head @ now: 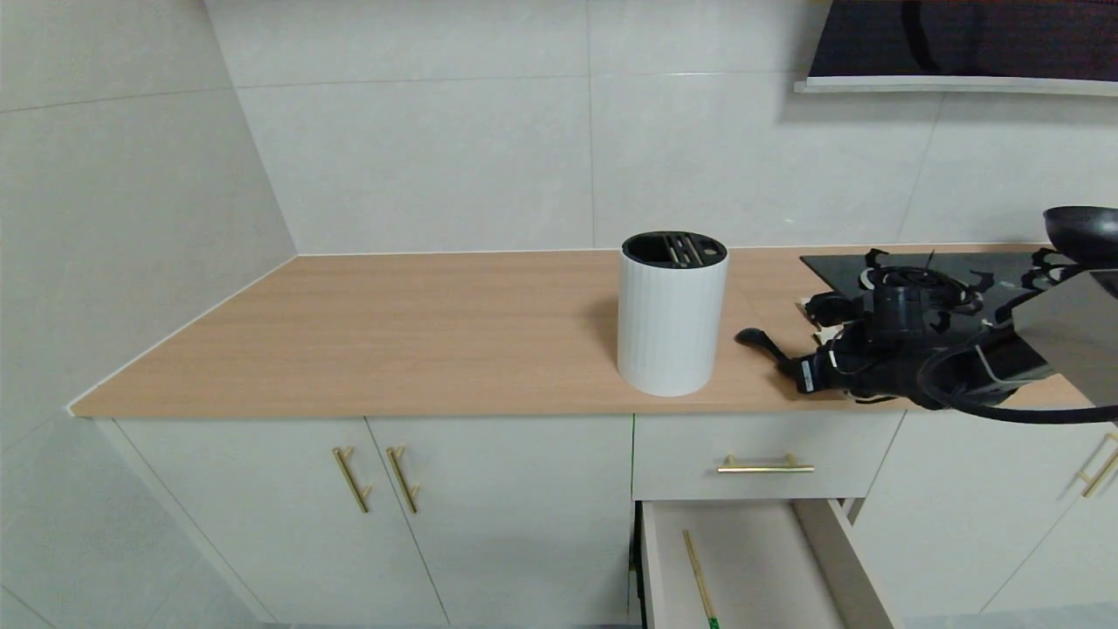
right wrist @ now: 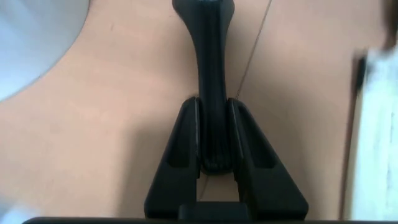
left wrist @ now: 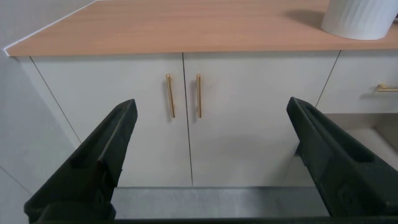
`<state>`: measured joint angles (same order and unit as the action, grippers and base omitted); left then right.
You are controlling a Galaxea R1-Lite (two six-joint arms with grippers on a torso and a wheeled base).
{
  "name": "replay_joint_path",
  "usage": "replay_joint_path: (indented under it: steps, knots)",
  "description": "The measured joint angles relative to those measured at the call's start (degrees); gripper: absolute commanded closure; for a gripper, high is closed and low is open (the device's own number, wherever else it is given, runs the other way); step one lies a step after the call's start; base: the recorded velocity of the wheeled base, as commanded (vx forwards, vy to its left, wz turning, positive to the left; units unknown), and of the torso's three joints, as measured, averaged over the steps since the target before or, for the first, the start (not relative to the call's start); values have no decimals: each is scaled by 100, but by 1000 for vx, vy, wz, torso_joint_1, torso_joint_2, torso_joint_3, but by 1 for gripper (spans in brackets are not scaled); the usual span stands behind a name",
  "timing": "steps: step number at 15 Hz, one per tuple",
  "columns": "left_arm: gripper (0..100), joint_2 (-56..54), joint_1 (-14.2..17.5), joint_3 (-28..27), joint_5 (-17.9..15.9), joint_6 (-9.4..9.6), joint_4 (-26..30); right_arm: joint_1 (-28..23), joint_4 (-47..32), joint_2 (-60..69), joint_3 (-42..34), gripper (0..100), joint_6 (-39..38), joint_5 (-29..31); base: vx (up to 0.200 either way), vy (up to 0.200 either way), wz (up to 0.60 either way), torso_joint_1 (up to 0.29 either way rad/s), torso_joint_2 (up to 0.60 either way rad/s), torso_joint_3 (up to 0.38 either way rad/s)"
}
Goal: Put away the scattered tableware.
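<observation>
A black utensil handle (head: 756, 341) lies low over the wooden countertop (head: 437, 332), just right of the white ribbed utensil holder (head: 672, 319). My right gripper (head: 797, 367) is shut on that handle (right wrist: 209, 56), its two fingers pressed against its sides (right wrist: 211, 102). The holder's curved white wall (right wrist: 31, 43) shows beside the handle's far end. The utensil's working end sticks out beyond the gripper. My left gripper (left wrist: 211, 162) hangs open in front of the lower cabinet doors, well below the counter, with nothing between its fingers.
A black gas hob (head: 917, 279) with pan supports sits at the counter's right, a dark pan (head: 1083, 231) above it. Under the counter a drawer (head: 830, 559) stands pulled out with a chopstick (head: 699, 572) inside. Cabinet doors with brass handles (left wrist: 183, 96) face the left gripper.
</observation>
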<state>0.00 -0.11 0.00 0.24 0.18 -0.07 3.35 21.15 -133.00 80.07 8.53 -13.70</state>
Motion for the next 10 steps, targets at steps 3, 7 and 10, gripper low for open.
replay_joint_path:
  steps: [3, 7, 10]
  knots:
    - [0, 0, 4, 0, -2, 0, 0, 118, -1070, 681, -6, 100, -354, 191, 0, 0, 0, 0, 0, 0]
    - [0, 0, 1, 0, -2, -2, 0, 467, -1574, 1630, -355, 100, -741, 1005, 0, 0, 0, 0, 0, 0]
    - [0, 0, 4, 0, 0, 0, 0, 745, -1569, 2382, -1154, 100, -861, 1223, 0, 0, 0, 0, 0, 0]
